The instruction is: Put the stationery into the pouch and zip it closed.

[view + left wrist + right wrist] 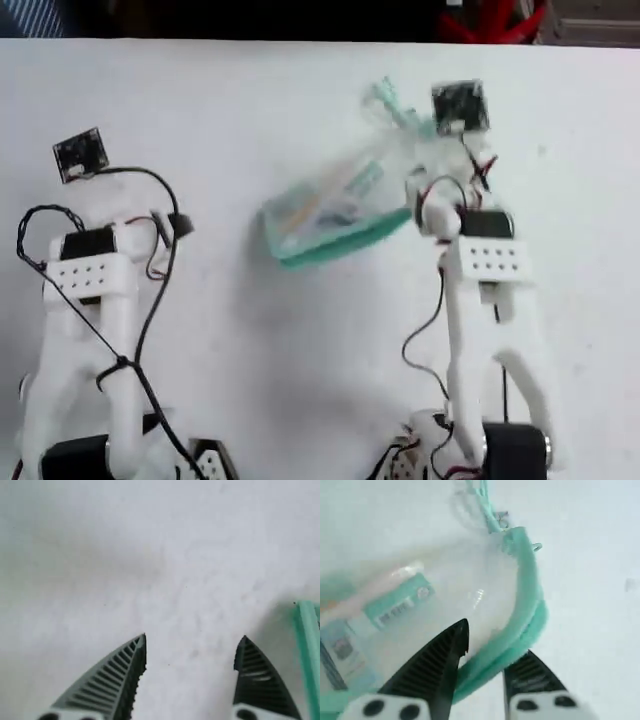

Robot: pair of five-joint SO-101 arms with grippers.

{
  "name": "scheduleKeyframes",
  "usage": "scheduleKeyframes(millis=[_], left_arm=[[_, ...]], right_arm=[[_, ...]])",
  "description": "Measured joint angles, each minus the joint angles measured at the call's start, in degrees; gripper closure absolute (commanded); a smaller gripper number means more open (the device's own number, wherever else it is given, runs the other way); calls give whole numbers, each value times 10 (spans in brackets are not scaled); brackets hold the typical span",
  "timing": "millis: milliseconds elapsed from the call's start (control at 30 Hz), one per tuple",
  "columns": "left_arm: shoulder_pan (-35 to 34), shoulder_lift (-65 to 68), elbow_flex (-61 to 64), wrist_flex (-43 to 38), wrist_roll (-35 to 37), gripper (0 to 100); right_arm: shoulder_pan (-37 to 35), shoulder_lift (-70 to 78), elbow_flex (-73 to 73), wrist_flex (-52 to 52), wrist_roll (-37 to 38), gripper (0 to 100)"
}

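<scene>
- Most of the loading looks done to us: the stationery [335,195] lies inside the clear pouch [300,228], which rests tilted on the table [260,340] between the arms, nearer the right one.
- We see the right gripper [495,645] clamped on the pouch's teal rim [527,590], one finger on either side of it.
- The left gripper [192,655] hangs spread wide over bare table, holding nothing, with the pouch's edge just beside it.
- We judge that the zipping is what is left. Whether the zip is already partly run, we cannot tell.
</scene>
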Motion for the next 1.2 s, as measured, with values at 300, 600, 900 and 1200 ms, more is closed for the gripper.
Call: scheduleKeyframes(millis=[300,600,900,1200], left_arm=[[28,0,0,9,0,718],[202,0,0,25,-40,718],[122,0,4,33,7,718],[-84,0,4,5,113,718]], right_arm=[[-2,-131,56,244,194,687],[-11,-270,55,390,304,953],[-153,-232,89,400,305,981],[-343,-33,98,379,342,981]])
